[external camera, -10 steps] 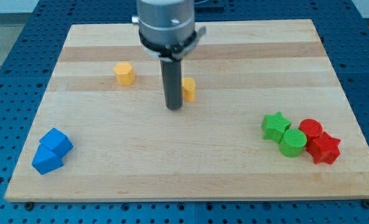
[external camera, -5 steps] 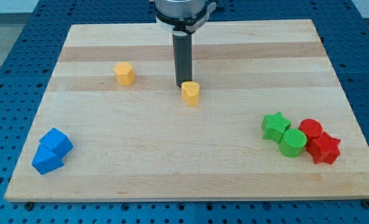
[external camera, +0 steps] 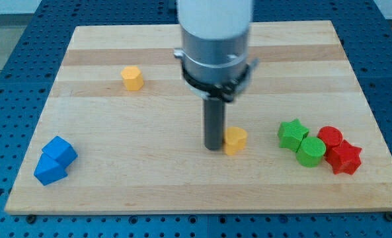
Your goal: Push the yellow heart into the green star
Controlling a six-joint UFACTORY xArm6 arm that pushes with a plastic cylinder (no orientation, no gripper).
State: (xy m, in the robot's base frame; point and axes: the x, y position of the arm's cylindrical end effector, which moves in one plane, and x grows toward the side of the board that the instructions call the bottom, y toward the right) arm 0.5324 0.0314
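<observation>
The yellow heart (external camera: pixel 235 141) lies near the board's middle, toward the view's bottom right. My tip (external camera: pixel 213 147) stands right against its left side. The green star (external camera: pixel 291 133) lies to the heart's right, a short gap away. The rod rises from the tip to the grey arm body (external camera: pixel 214 46), which hides part of the board behind it.
A green cylinder (external camera: pixel 311 151) touches the green star at its lower right. A red cylinder (external camera: pixel 330 138) and a red star (external camera: pixel 344 158) sit beside them. A yellow hexagon block (external camera: pixel 132 78) lies at the upper left. Two blue blocks (external camera: pixel 54 160) sit at the lower left.
My tip has swept from above the heart down and to the right. The yellow heart has slid down and right, closer to the green star.
</observation>
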